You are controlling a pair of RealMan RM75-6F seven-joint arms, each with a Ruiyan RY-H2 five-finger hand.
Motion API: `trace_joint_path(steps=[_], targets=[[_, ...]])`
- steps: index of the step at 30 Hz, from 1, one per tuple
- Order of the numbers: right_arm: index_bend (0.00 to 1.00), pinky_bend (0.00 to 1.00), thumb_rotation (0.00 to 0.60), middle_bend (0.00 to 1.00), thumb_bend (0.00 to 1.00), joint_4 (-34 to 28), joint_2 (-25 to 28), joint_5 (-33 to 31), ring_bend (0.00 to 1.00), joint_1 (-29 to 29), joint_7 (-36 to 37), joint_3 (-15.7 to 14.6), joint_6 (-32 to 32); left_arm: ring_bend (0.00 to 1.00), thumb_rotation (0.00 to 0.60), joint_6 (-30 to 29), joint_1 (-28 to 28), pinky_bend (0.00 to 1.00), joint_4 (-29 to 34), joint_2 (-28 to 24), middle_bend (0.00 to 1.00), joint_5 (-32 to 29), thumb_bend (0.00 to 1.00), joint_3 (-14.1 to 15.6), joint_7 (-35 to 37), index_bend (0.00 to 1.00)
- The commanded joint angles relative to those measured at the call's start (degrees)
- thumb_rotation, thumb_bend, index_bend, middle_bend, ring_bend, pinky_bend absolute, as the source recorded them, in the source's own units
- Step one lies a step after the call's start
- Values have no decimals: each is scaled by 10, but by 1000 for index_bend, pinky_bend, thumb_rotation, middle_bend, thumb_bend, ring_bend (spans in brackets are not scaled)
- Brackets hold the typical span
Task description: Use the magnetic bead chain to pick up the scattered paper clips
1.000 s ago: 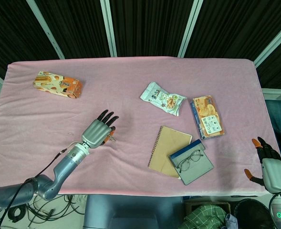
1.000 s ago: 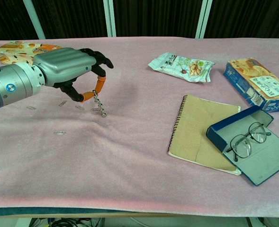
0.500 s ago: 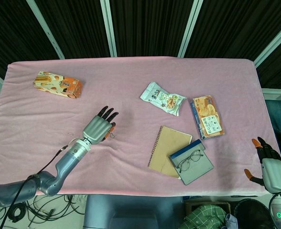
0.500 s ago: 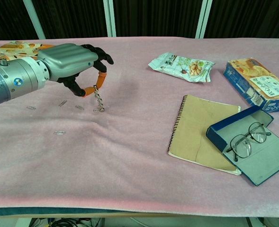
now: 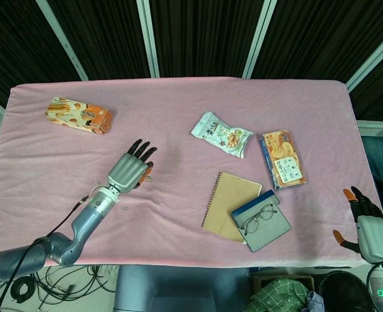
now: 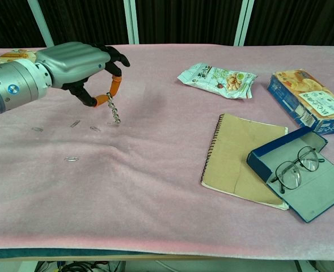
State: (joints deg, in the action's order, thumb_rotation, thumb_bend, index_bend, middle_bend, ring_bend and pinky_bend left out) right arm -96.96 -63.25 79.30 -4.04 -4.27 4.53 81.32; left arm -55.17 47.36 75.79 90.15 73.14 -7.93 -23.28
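Lifted my left hand (image 6: pixel 79 62) up and back since a second ago; bead chain (image 6: pixel 113 109) pinched, dangling over the pink cloth (image 6: pixel 155 187).
Paper clips (image 6: pixel 71 159) lie scattered below-left; my right hand (image 5: pixel 367 224) idles off the table edge, fingers apart.

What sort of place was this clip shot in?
Probably a lab or test bench, not a home: a pink cloth covers the table, black curtains on metal frames stand behind it, and loose cables hang below.
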Motion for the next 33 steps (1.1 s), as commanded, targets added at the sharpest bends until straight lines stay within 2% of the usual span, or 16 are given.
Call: trace_joint_path(steps=[1,12,19,33], targets=[[0,172,600,11,160,0,0,0,83,0,-1,0,0,0,600,-3,-5,0,10,-13,113,-6,439,-3,0,552],[0,172,600,11,160,-1,0,-1,83,1,-3,0,1,0,600,8,-21,0,12,-39,113,-28,439,8,1,553],[0,172,600,11,160,-1,0,-1,83,0,-3,0,1,0,600,13,-27,0,10,-40,112,-15,439,17,28,552],[0,172,600,11,159,-1,-1,0,84,0,-3,0,1,0,600,3,-36,0,28,-46,111,-21,439,20,3,553]])
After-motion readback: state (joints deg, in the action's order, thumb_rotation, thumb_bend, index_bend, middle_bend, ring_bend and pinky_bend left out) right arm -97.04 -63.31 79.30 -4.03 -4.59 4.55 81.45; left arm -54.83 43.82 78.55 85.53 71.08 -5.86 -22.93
